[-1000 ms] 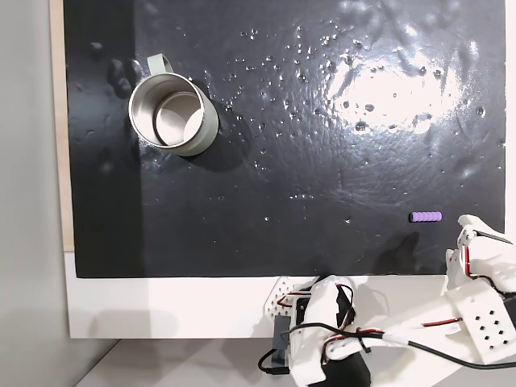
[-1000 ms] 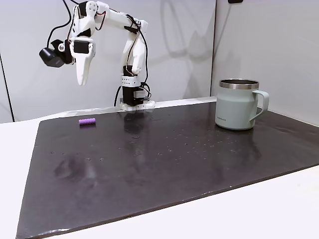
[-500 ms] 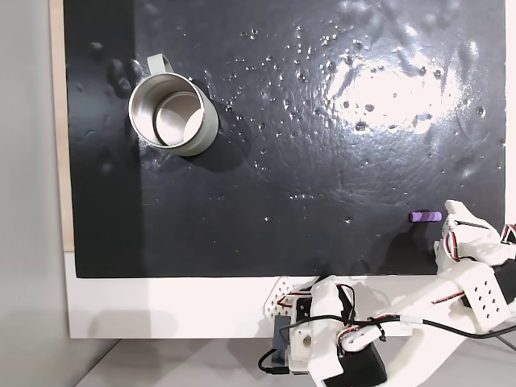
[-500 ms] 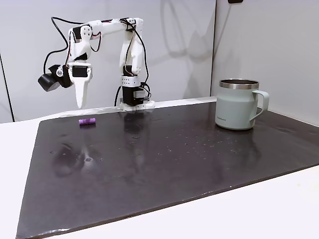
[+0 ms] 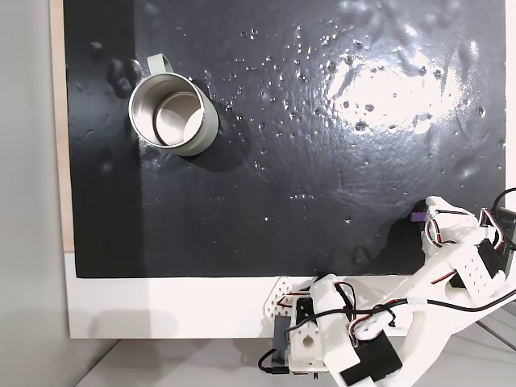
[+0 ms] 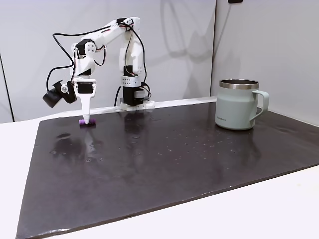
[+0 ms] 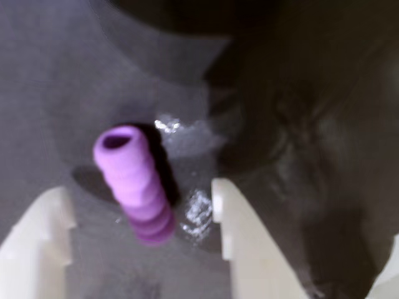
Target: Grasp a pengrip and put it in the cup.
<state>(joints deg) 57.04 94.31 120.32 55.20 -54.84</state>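
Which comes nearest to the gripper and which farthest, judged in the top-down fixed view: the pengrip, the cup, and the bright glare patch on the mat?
1. The pengrip: right at the gripper, just left of its fingertips, near the mat's lower right.
2. The glare patch: above the gripper, upper right of the mat.
3. The cup: far across, upper left.

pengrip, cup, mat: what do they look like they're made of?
Pengrip: probably soft rubber or silicone; matte purple, ribbed, hollow end.
Cup: looks like steel; shiny brushed inside, pale grey-green coating outside.
Mat: glossy black sheet, perhaps plastic or rubber; strong glare, faint ripples. Cannot tell which.
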